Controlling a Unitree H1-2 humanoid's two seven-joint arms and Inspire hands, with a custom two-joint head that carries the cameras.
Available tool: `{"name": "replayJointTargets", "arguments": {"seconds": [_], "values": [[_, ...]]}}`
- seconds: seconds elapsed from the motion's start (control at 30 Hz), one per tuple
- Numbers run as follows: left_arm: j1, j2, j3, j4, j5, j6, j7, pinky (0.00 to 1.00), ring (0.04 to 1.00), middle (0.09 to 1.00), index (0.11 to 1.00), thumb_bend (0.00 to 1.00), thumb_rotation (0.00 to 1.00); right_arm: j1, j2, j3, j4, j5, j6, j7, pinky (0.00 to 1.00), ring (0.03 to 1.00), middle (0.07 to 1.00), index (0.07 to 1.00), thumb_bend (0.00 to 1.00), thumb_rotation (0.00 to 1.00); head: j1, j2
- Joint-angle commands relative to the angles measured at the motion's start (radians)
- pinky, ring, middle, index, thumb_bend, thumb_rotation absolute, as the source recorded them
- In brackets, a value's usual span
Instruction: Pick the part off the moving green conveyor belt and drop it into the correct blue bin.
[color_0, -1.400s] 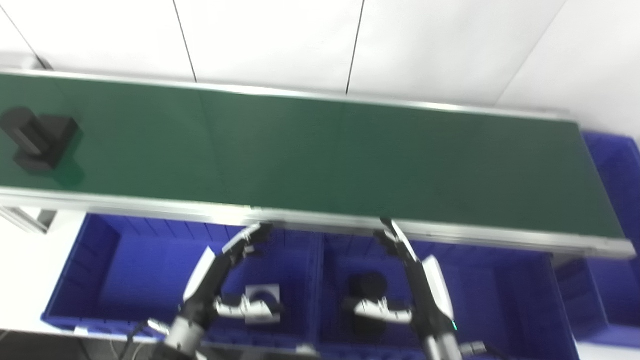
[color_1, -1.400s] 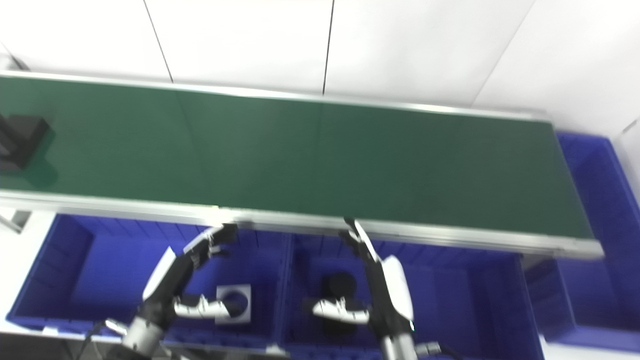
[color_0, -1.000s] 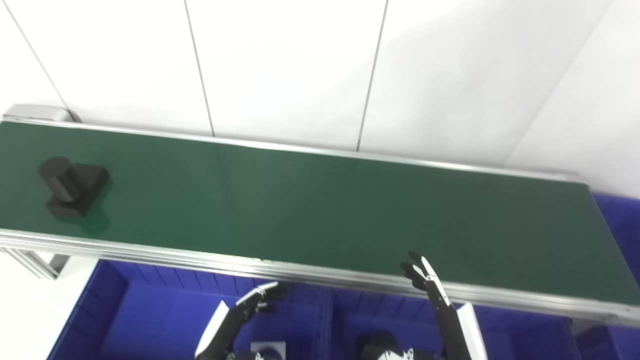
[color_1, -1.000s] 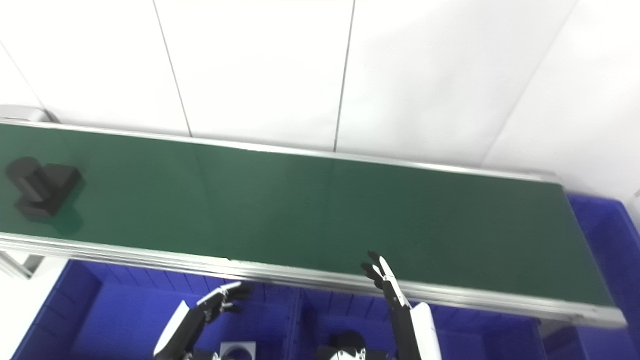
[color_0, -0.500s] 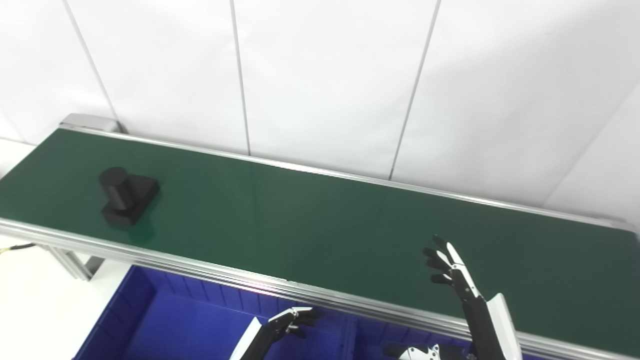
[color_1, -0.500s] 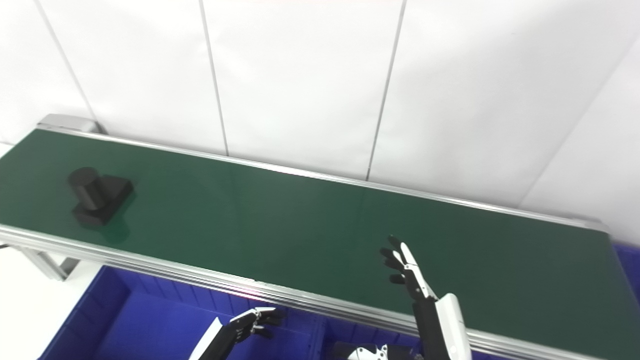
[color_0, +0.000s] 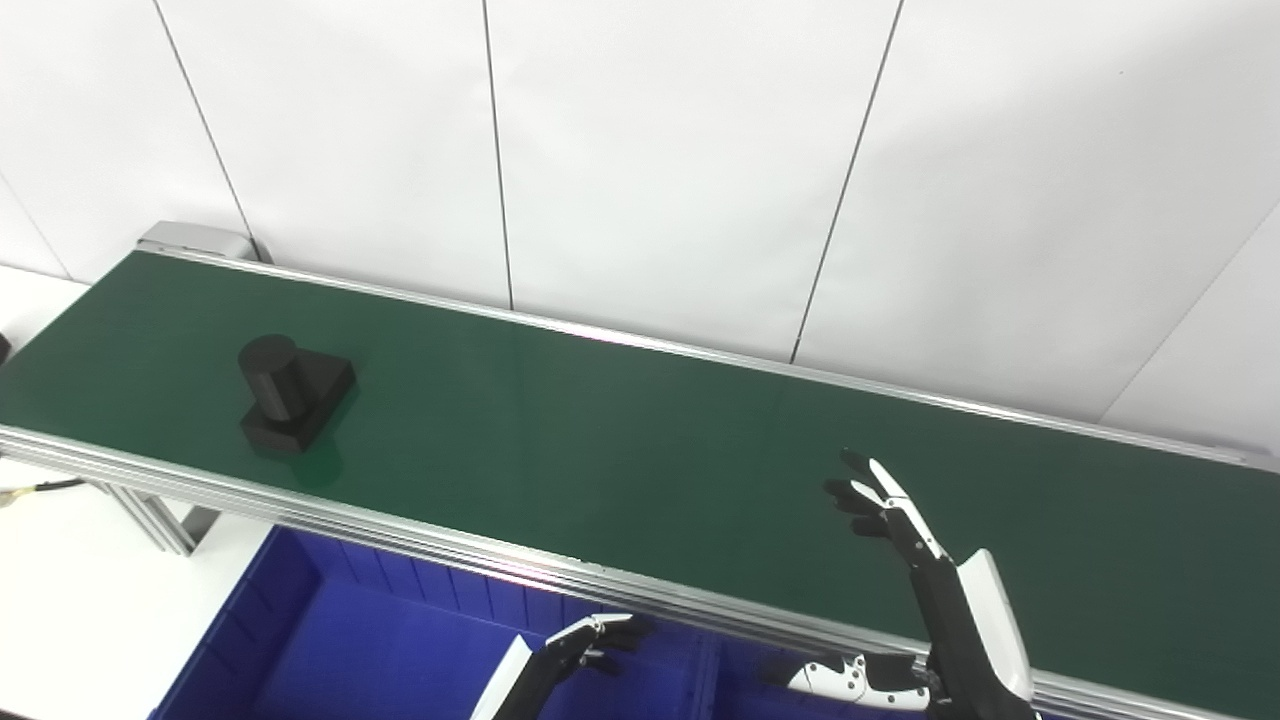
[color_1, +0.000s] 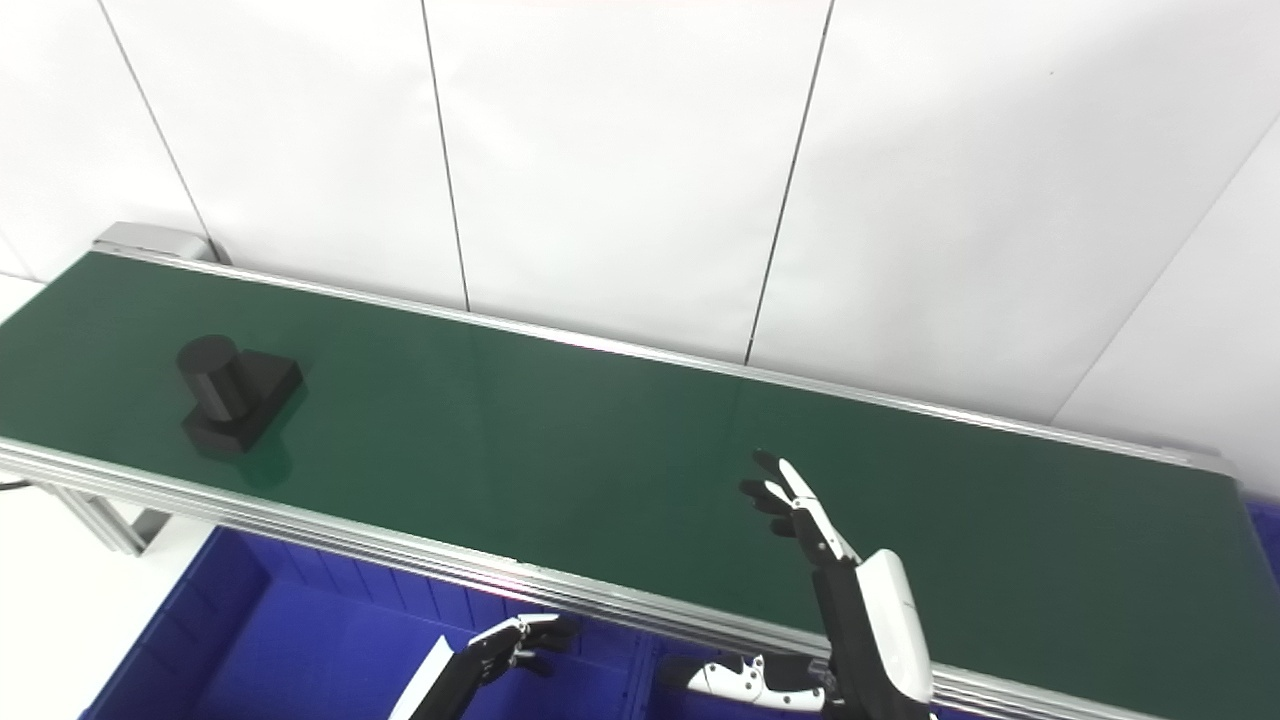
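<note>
A black part (color_0: 290, 393), a cylinder standing on a square base, sits on the green conveyor belt (color_0: 620, 440) at its left end. My right hand (color_0: 915, 560) is open and empty, fingers up, raised over the belt's near right part, far from the black part. My left hand (color_0: 570, 655) is open and empty, low over the blue bin (color_0: 330, 640) below the belt's near rail.
A silver rail (color_0: 420, 540) runs along the belt's near edge. A white panelled wall (color_0: 650, 150) stands behind the belt. A second blue bin (color_1: 620, 690) lies under my right arm, mostly cut off.
The camera has tilted up, so the bins have dropped partly out of view. My right hand has risen above the belt. The black part has travelled right along the belt.
</note>
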Motion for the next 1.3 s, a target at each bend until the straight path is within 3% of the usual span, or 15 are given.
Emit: {"name": "replayJointTargets", "arguments": {"seconds": [0.0, 0.13, 0.4, 0.93, 1.27], "values": [[-0.022, 0.009, -0.009, -0.010, 0.007, -0.035, 0.019, 0.65, 0.751, 0.790, 0.752, 1.00, 0.20, -0.027, 0.005, -0.001, -0.030, 0.004, 0.021, 0.010, 0.73, 0.789, 0.808, 0.909, 0.95, 0.27, 0.003, 0.000], [-0.027, 0.011, -0.018, -0.008, 0.002, -0.035, 0.027, 0.65, 0.752, 0.790, 0.754, 1.00, 0.20, -0.044, 0.005, 0.000, -0.019, -0.010, 0.034, 0.014, 0.73, 0.788, 0.802, 0.902, 0.96, 0.29, 0.013, 0.002], [-0.029, 0.011, -0.028, -0.006, 0.007, -0.035, 0.040, 0.65, 0.752, 0.793, 0.756, 1.00, 0.20, -0.065, -0.006, -0.001, 0.019, 0.004, -0.003, -0.006, 0.69, 0.750, 0.789, 0.896, 0.95, 0.29, 0.060, 0.000], [-0.024, -0.008, -0.021, -0.014, -0.016, -0.035, 0.033, 0.65, 0.750, 0.784, 0.746, 1.00, 0.20, -0.067, -0.019, -0.008, -0.005, 0.025, 0.035, 0.008, 0.72, 0.791, 0.803, 0.907, 0.94, 0.25, 0.143, -0.001], [-0.026, -0.019, -0.018, -0.004, -0.011, -0.035, 0.035, 0.65, 0.744, 0.780, 0.743, 1.00, 0.21, -0.074, -0.016, -0.015, -0.029, 0.030, 0.061, 0.030, 0.74, 0.801, 0.808, 0.912, 0.93, 0.21, 0.146, 0.001]]}}
